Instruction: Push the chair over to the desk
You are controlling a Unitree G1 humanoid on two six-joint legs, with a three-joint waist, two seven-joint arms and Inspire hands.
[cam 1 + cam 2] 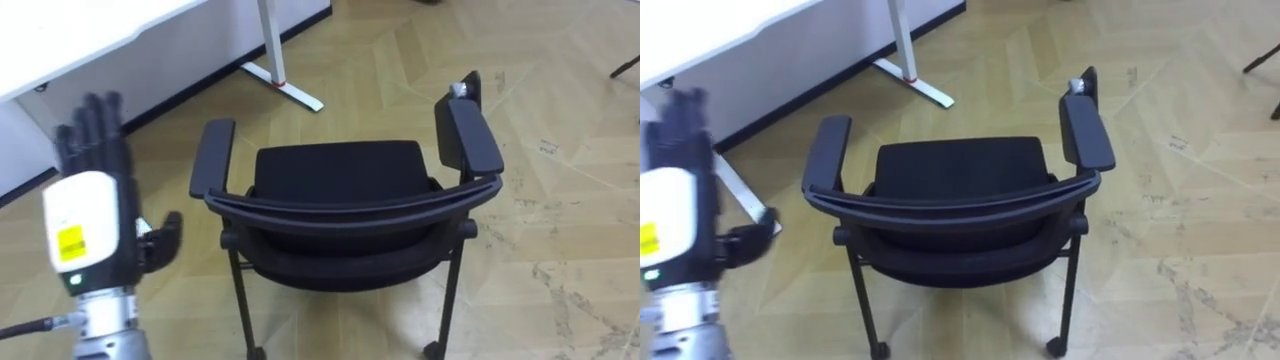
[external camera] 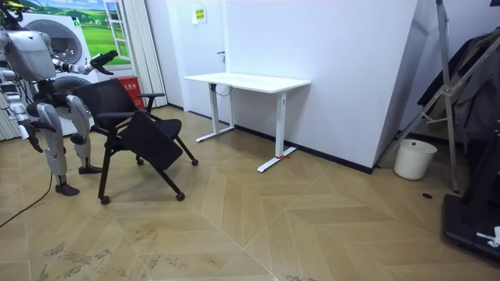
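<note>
At 12 o'clock, chair (image 1: 340, 175): stood just before the robot, backrest (image 1: 350, 207) nearest, seat toward the desk (image 1: 80, 40).
Left hand (image 1: 90, 220): raised at 9 o'clock, fingers straight, clear of the chair.
Best push: a flat palm on the backrest's middle would likely have kept it from swinging.

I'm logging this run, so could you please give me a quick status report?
Left hand raised, fingers straight, off the chair. Chair just ahead, backrest toward robot. White desk beyond it, ahead-left.
</note>
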